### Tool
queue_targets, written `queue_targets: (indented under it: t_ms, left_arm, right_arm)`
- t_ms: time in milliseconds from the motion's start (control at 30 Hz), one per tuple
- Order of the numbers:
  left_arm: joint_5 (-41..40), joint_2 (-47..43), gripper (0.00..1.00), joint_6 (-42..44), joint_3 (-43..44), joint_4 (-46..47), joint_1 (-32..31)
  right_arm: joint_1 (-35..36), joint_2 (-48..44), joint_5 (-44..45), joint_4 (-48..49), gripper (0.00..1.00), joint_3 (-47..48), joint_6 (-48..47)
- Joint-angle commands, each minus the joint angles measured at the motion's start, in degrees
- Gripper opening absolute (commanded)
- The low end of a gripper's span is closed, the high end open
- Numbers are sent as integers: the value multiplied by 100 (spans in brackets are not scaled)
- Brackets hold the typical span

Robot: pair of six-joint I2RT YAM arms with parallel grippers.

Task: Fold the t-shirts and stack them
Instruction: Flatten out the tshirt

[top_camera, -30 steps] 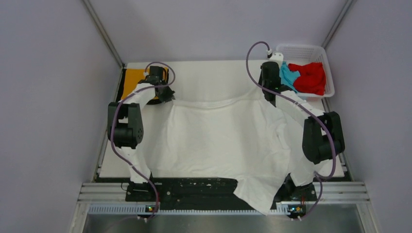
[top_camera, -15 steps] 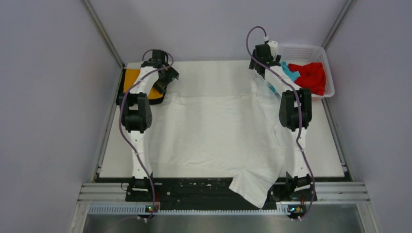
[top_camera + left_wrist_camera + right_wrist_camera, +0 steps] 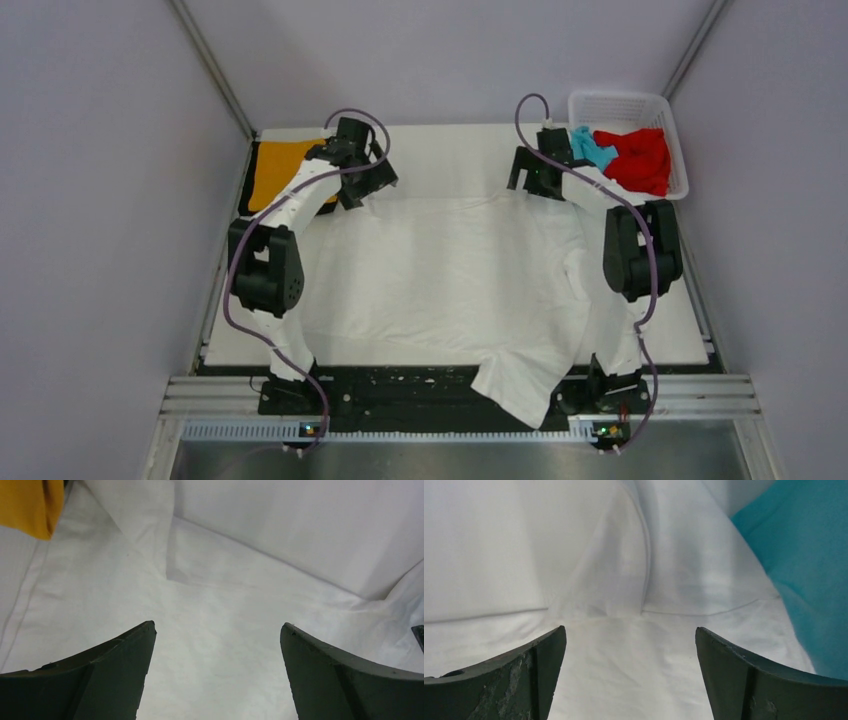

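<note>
Sprawling across the white worktop [image 3: 450,150], the large white cloth t-shirt [image 3: 450,280] drapes one corner over the near edge. The left gripper [image 3: 217,625] and right gripper [image 3: 629,628] sit at its far corners, jaws apart over the cloth. An orange cloth t-shirt [image 3: 275,170] lies far-left.

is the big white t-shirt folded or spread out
Spread out, not folded. The large white cloth t-shirt lies open across the table, with one corner hanging over the near edge.
</note>
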Motion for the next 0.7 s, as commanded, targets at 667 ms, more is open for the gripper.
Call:
queue_targets:
  t_ms: [667]
  left_arm:
    - [-311, -116, 99, 201, -2101, 536, -302]
  right_arm:
    - [37, 944, -1907, 2464, 94, 66, 1444]
